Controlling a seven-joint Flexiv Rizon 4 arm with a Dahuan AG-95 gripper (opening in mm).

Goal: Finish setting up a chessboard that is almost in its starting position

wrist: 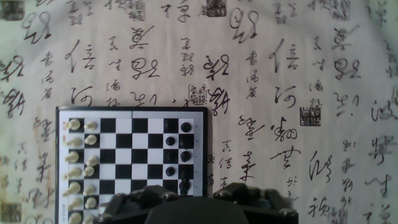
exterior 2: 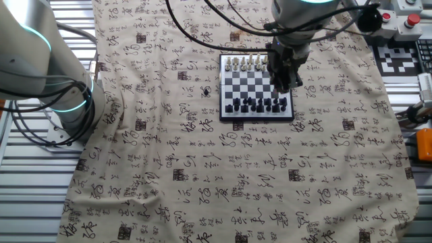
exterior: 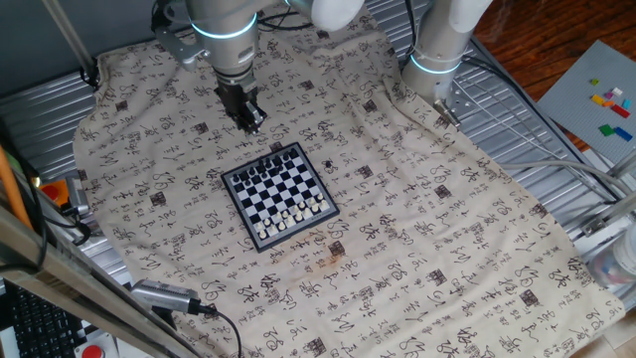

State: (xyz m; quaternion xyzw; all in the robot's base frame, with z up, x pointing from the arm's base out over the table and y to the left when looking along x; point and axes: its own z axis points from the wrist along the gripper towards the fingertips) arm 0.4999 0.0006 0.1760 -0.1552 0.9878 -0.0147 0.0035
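Observation:
The small chessboard (exterior: 278,197) lies on the patterned cloth. White pieces (exterior 2: 245,63) line one end and black pieces (exterior 2: 260,104) the other. One black piece (exterior: 328,164) stands off the board on the cloth, near a side edge (exterior 2: 207,90). My gripper (exterior: 246,117) hangs near the board's edge. In the hand view the board (wrist: 134,155) fills the lower left, white pieces (wrist: 76,155) at left and black pieces (wrist: 185,142) at right. My gripper (wrist: 196,198) is open, both fingertips (wrist: 143,198) at the bottom edge, nothing between them.
The cloth (exterior: 427,229) covers the table, with a brownish stain (exterior: 331,257) near the board. A second arm's base (exterior: 437,50) stands at the back. A cabled device (exterior: 164,295) lies at the cloth's front edge. Metal slats (exterior 2: 27,175) surround the cloth.

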